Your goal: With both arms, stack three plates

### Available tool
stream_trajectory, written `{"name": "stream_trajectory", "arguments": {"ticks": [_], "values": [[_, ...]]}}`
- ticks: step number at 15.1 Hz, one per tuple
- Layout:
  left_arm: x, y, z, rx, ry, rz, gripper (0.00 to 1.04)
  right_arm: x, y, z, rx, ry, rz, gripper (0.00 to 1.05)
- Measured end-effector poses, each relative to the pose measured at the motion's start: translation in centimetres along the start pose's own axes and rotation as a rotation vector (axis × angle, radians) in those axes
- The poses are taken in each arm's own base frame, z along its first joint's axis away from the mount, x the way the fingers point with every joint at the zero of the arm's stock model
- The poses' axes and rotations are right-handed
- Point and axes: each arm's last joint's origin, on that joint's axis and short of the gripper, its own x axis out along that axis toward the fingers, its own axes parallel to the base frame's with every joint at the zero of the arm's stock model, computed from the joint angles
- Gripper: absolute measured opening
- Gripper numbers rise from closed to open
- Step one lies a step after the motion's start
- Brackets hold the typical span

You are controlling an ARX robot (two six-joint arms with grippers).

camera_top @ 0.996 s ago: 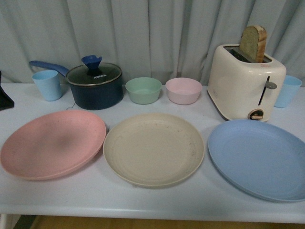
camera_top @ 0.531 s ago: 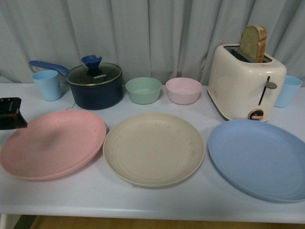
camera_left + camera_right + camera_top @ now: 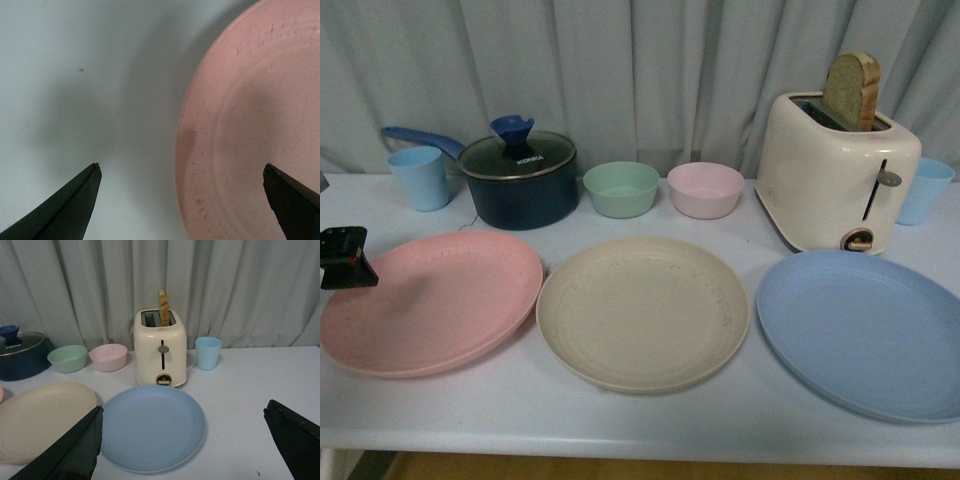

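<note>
Spread open, the left hand (image 3: pixel 345 257) hovers at the left rim of the pink plate (image 3: pixel 435 300), leftmost of three on the table (image 3: pixel 520 410), the plate lying to its right.

Matte speckled plates (image 3: pixel 642 313); glossy toaster (image 3: pixel 835 175); glass pot lid (image 3: pixel 517 155)

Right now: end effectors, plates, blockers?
Left end effector open over pink plate's rim. Right end effector open, short of blue plate. Beige plate between; none stacked, all bare.
</note>
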Motion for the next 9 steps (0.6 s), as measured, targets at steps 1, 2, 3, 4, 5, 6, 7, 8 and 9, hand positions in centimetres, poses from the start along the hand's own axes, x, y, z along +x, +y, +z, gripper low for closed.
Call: {"name": "stream_trajectory", "arguments": {"ticks": [1, 2, 3, 4, 5, 6, 7, 8, 9], "values": [[0.3, 0.6, 0.0, -0.012, 0.005, 0.0, 0.98, 0.0, 0.0, 0.0, 0.0, 0.0, 0.0, 0.98], [0.5, 0.8, 0.1, -0.017, 0.01, -0.007, 0.91, 0.0, 0.0, 0.0, 0.0, 0.0, 0.0, 0.98], [0.7, 1.1, -0.1, -0.026, 0.026, -0.011, 0.75, 0.0, 0.0, 0.0, 0.0, 0.0, 0.0, 0.98], [1.1, 1.1, -0.5, -0.035, 0.049, -0.023, 0.53, 0.0, 0.0, 0.0, 0.0, 0.0, 0.0, 0.98], [1.3, 1.1, -0.6, -0.035, 0.05, -0.022, 0.42, 0.0, 0.0, 0.0, 0.0, 0.001, 0.0, 0.98], [1.4, 1.0, -0.7, -0.036, 0.054, -0.024, 0.32, 0.0, 0.0, 0.0, 0.0, 0.0, 0.0, 0.98], [1.5, 0.9, -0.8, -0.041, 0.056, -0.026, 0.21, 0.0, 0.0, 0.0, 0.0, 0.0, 0.0, 0.98], [1.5, 0.8, -1.0, -0.047, 0.057, -0.027, 0.1, 0.0, 0.0, 0.0, 0.0, 0.0, 0.0, 0.98], [1.2, 0.8, -0.9, -0.078, 0.048, -0.034, 0.03, 0.0, 0.0, 0.0, 0.0, 0.0, 0.0, 0.98]]}}
